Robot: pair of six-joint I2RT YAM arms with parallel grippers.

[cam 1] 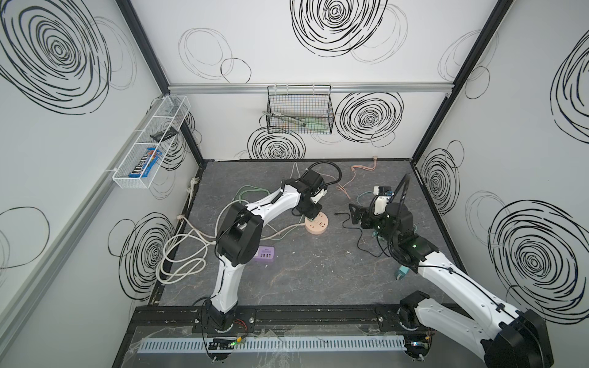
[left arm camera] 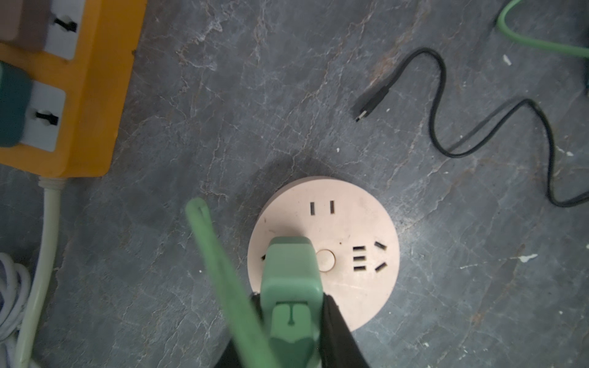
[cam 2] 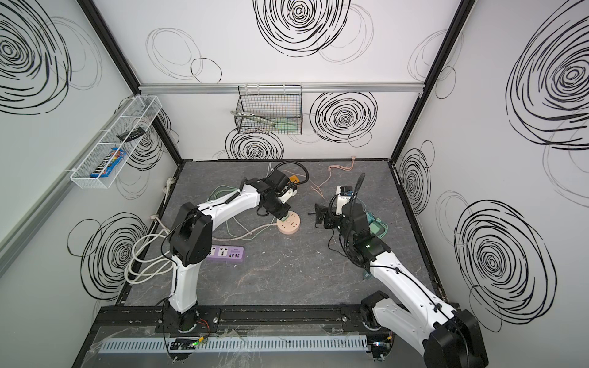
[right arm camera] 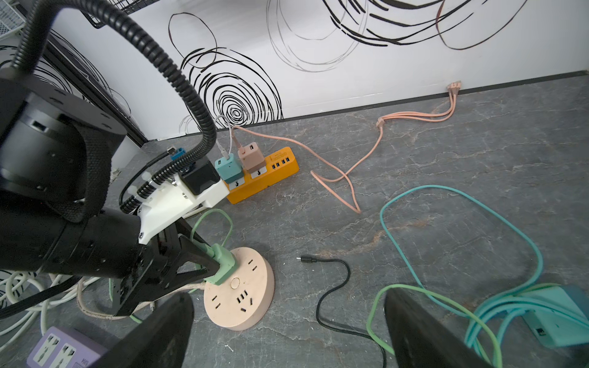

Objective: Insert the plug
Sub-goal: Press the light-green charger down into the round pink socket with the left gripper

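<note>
— What's the room like?
— A dark grey marbled table [cam 1: 302, 280], boxed in by white walls [cam 1: 318, 63] scrawled with black spirals.
— How does the left arm [cam 1: 274, 204] stand?
— It is stretched forward and bent at the elbow, with the wrist turned down. The left hand [right arm camera: 216, 270] is clamped on the green plug [right arm camera: 223, 264], one finger on each side.
— Where's the plug exactly?
— Right at that hand's fingertips. It is tilted, with its front end touching the top of the round socket [right arm camera: 251, 296], just beside the middle button [left arm camera: 325, 260]. I cannot tell whether the pins are in. Its green cord [right arm camera: 213, 220] loops up behind the hand.
— And the right arm [cam 1: 446, 274]?
— It is bent at the elbow and reaches out over the table. The right hand [right arm camera: 290, 298] points towards the round socket, well apart from it, with its fingers spread wide and empty.
— What are the counts?
— Two arms.
— One black cable [right arm camera: 331, 286], lying just past the right hand's fingertips with its end loose.
— Four power blocks:
  - the round socket
  - one orange strip [right arm camera: 264, 178] beyond the left hand
  - one purple strip [cam 2: 226, 253] behind the left hand
  - one teal block [right arm camera: 561, 321] beside the right hand
— Two chargers [right arm camera: 227, 169] stand on the orange strip.
</note>
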